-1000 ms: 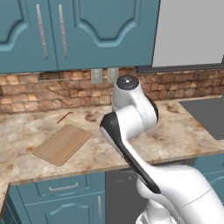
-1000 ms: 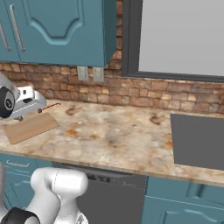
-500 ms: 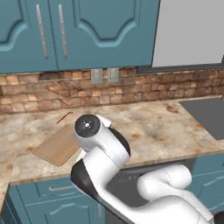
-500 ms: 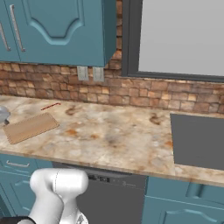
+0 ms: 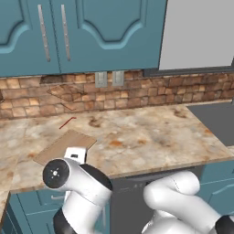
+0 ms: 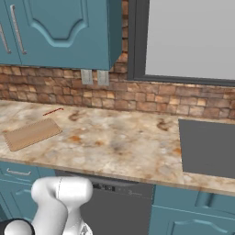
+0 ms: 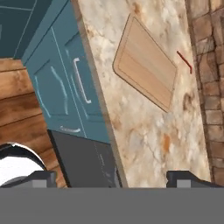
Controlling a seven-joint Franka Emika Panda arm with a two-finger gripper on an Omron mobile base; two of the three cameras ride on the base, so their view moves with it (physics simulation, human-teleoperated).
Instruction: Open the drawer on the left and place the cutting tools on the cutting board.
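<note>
My gripper (image 7: 111, 177) hangs wide open, holding nothing. At ten o'clock in my hand view sits the closed drawer (image 7: 65, 85), handle (image 7: 81, 80) running twelve-to-six. Beyond, at one o'clock, the bare cutting board (image 7: 146, 66) on the counter (image 7: 144, 135).

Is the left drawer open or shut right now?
Shut. In the hand view the drawer front sits flush under the counter edge, handle untouched, end effector apart from it.
</note>
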